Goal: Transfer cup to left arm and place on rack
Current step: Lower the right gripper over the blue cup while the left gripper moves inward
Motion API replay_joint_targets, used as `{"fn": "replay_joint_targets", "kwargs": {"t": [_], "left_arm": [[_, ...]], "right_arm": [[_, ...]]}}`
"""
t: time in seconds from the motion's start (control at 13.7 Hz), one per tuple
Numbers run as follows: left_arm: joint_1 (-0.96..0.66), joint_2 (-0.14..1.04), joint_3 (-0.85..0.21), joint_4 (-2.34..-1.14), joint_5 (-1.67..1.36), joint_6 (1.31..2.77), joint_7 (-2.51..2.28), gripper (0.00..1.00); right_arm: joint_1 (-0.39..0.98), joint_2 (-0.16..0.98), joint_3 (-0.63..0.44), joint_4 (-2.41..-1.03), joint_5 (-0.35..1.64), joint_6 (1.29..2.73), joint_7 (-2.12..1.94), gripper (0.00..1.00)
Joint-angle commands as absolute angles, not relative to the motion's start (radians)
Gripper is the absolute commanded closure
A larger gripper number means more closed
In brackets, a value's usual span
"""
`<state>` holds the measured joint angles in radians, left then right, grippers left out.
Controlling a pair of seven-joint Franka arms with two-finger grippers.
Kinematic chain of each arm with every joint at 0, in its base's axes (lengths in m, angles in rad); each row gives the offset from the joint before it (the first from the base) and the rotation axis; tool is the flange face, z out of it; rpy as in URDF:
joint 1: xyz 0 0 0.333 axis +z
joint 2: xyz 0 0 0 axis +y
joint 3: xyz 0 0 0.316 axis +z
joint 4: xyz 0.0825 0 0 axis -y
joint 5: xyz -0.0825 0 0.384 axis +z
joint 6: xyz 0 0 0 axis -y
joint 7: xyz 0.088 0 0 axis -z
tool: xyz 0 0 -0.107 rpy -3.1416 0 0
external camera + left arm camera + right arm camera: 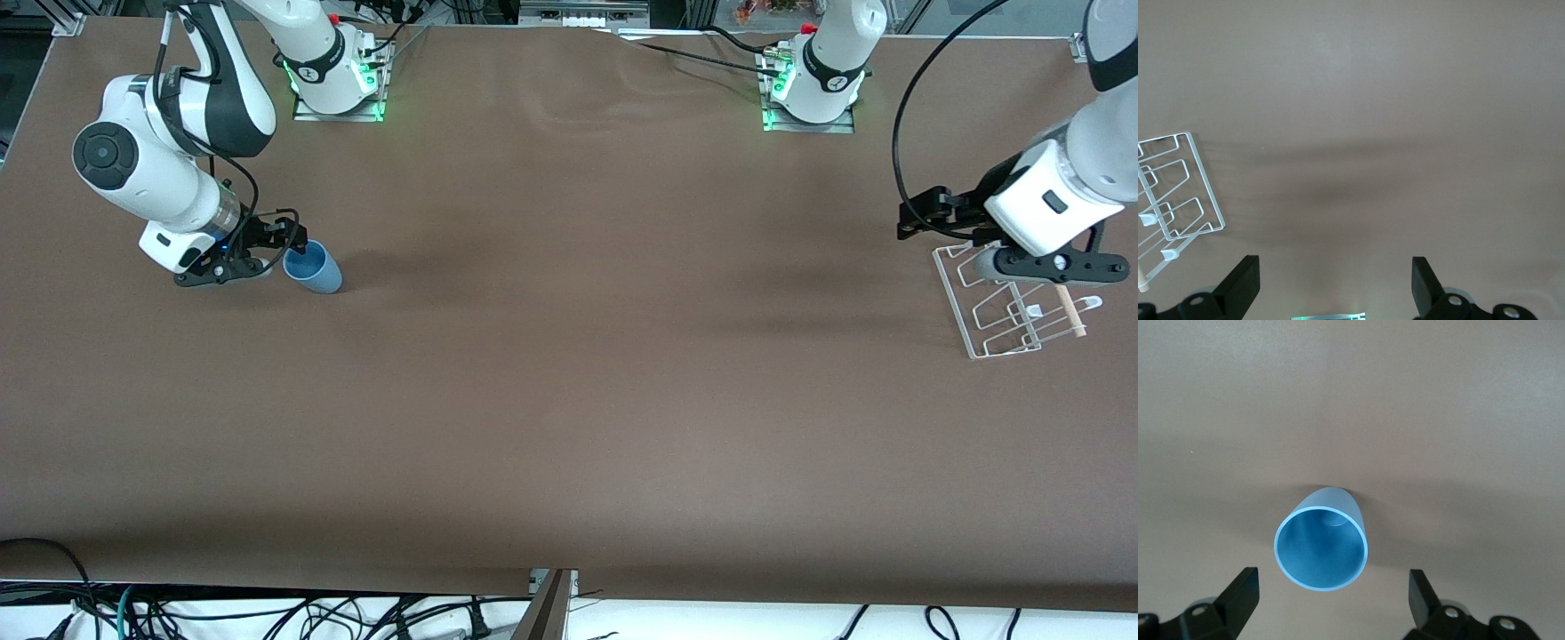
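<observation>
The small light-blue plastic cup [313, 267], a smooth tapered tumbler with no handle, looks light and fairly stiff, though its thin wall would likely flex under a hard squeeze; the glossy sides seem slippery, so a grip across the wall just below the rim, where the taper is widest, looks safest, and it should leave the lower body free for the second gripper at the hand-over; it is not fragile, but light enough to tip at a nudge; it stands upright with its mouth open upward on the brown cloth-covered table [569, 400] at the right arm's end, its inside empty and a shade brighter than its outside in the right wrist view; the right gripper [283, 242] is low at the cup's rim, jaws spread wide with one either side of the cup and neither visibly touching it; the left gripper [925, 216] hangs over the edge of the small white wire drying rack [1000, 311] at the left arm's end, jaws spread and empty, waiting; the rack's looped prongs stand vacant and a thin wooden rod [1070, 311] runs along one edge
</observation>
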<state>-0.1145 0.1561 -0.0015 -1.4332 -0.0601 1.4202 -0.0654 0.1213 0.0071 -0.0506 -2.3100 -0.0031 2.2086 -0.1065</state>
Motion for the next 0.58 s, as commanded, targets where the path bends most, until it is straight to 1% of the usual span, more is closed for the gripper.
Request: {"fn": "replay_joint_targets", "kwargs": {"t": [0.0,0.29,0.51], "left_arm": [[-0.120,0.175,0.000,-1.396,-0.044,1.388,-0.058,0.00],[-0.124,0.205,-0.005,-1.399,-0.051,1.388,0.151,0.00],[-0.127,0.225,-0.005,-1.397,-0.089,1.391,0.259,0.00]], "right_arm": [[0.117,0.003,-0.055,-2.327,-0.021,2.240,-0.123,0.01],[0.115,0.017,-0.066,-2.327,-0.025,2.259,-0.123,0.01],[0.115,0.066,-0.067,-2.327,-0.025,2.316,-0.123,0.01]]}}
